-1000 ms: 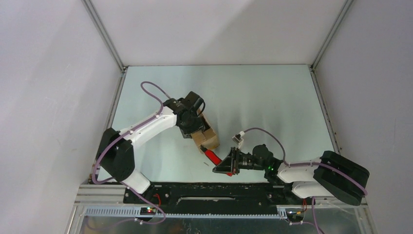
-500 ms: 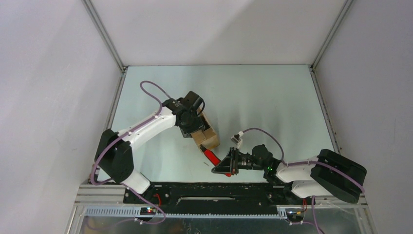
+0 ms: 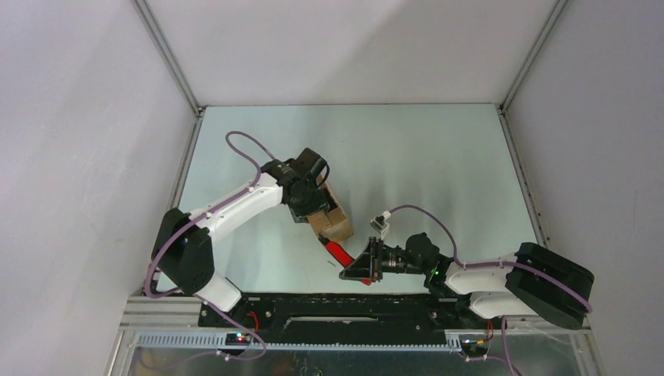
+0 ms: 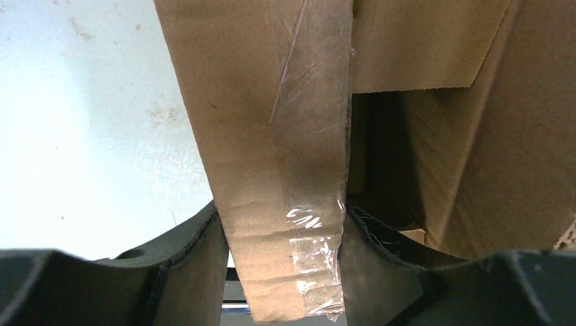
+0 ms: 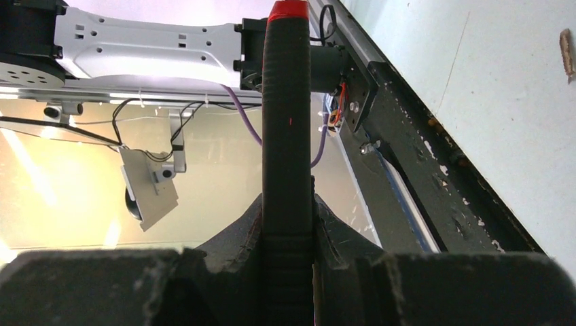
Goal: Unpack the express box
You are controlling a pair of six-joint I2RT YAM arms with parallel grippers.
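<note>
Cardboard flap (image 4: 272, 136) of the express box (image 3: 330, 219), sitting on the table (image 3: 438, 172), is pinched by the left gripper (image 4: 280, 210), probably steadying it; the right gripper (image 5: 288, 200) clamps the utility knife (image 5: 286, 102), likely for cutting tape.

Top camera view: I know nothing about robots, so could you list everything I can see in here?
Brown cardboard express box: one, brown, left of the table's centre.
Red-and-black utility knife: one, red and black, by the box's near corner, off the table.
Pale table: one, whitish green, between white walls.
Robot arms: two, white and black, left arm and right arm reaching in from the near edge.
Left fingers: one pair, black, shut on the box's taped flap.
Right fingers: one pair, black, shut on the knife's handle.
</note>
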